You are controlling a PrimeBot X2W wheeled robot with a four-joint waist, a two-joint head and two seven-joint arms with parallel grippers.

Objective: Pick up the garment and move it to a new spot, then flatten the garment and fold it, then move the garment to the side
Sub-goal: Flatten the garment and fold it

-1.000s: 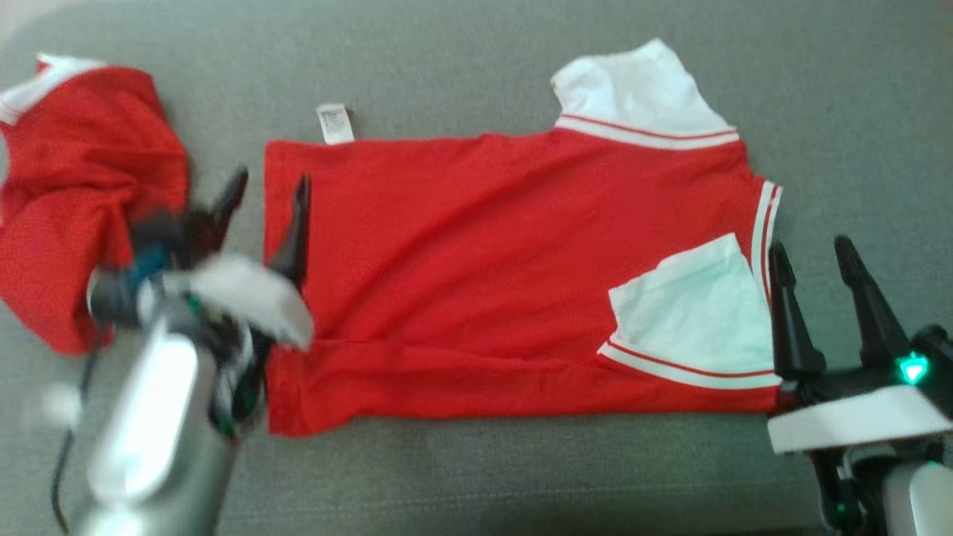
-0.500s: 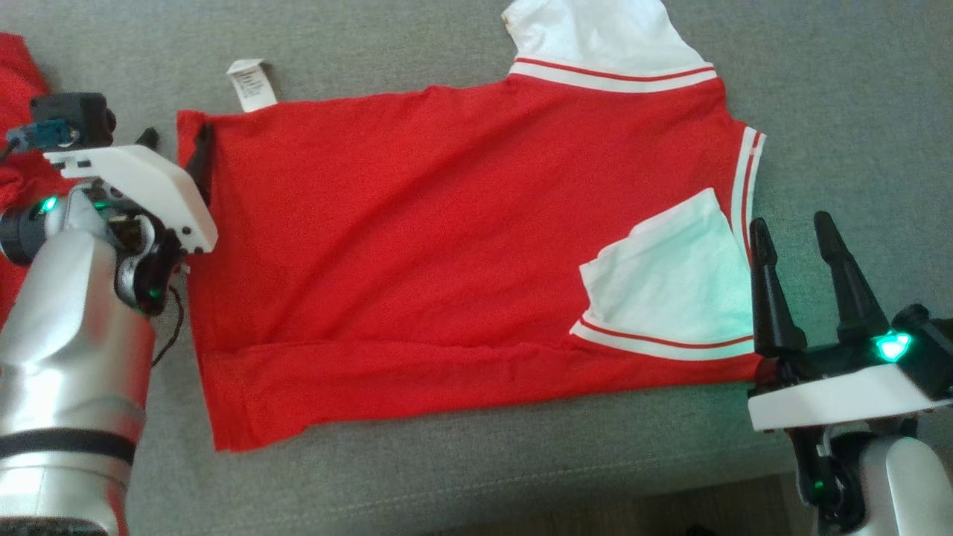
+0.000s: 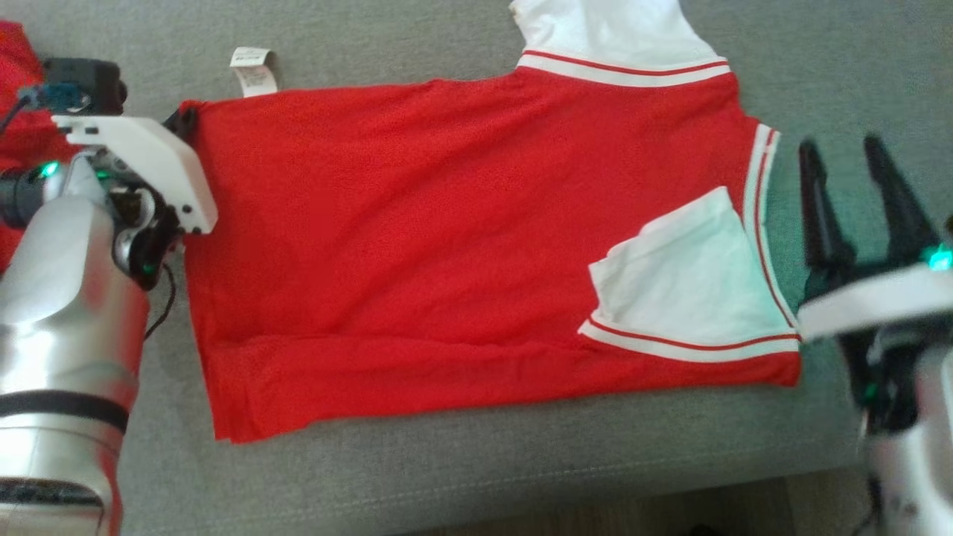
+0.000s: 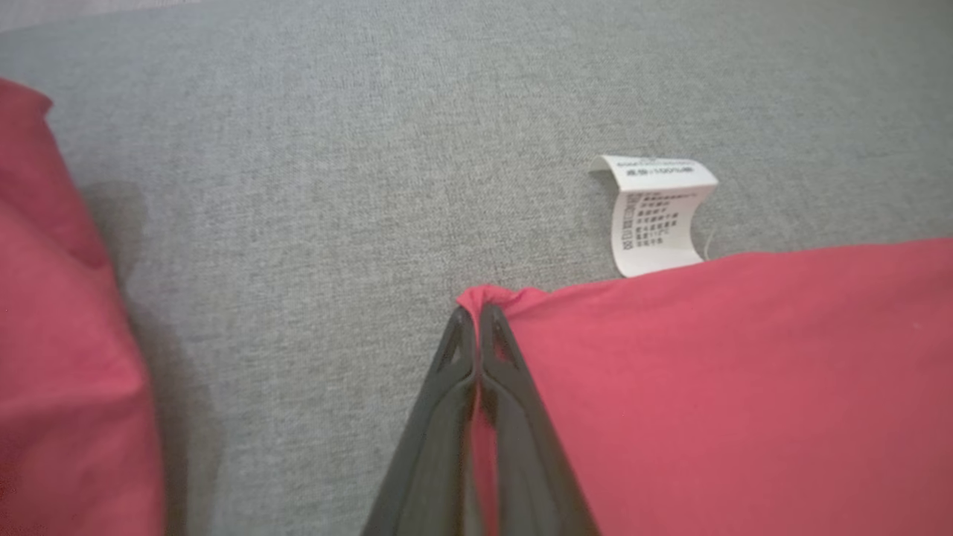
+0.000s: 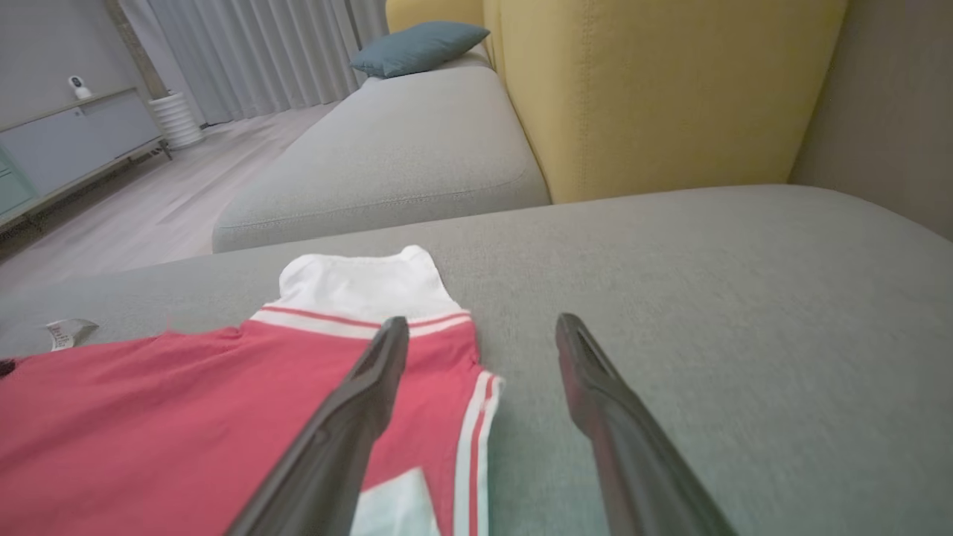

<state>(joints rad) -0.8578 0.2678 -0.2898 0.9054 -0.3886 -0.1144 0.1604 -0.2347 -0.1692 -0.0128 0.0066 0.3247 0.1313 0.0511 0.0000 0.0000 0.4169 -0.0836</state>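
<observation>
The red garment [image 3: 447, 246] is lying spread flat on the grey sofa cushion [image 3: 447, 476], its collar trim pointing towards the robot's right and its hem towards the left. One white sleeve [image 3: 685, 275] is lying folded over the red body near the front edge, and the other white sleeve [image 3: 603, 30] is sticking out at the far side. A white care label [image 3: 253, 71] is poking out from the far edge near the hem, resting on the cushion. At that far hem corner the left gripper [image 3: 185, 123] is pinching the cloth: in the left wrist view its two dark fingers [image 4: 454, 372] are pressing together with a small pucker of red fabric caught at their tips. The right gripper [image 3: 841, 156] is hovering just beside the collar end with its fingers standing wide apart and holding nothing; in the right wrist view it is pointing across the cushion over the striped trim. A second red garment [image 3: 18, 97] is lying bunched at the far left, apart from the first. Behind the cushion a yellow backrest [image 5: 655, 89] is rising, with a teal pillow [image 5: 417, 46] lying farther off.
</observation>
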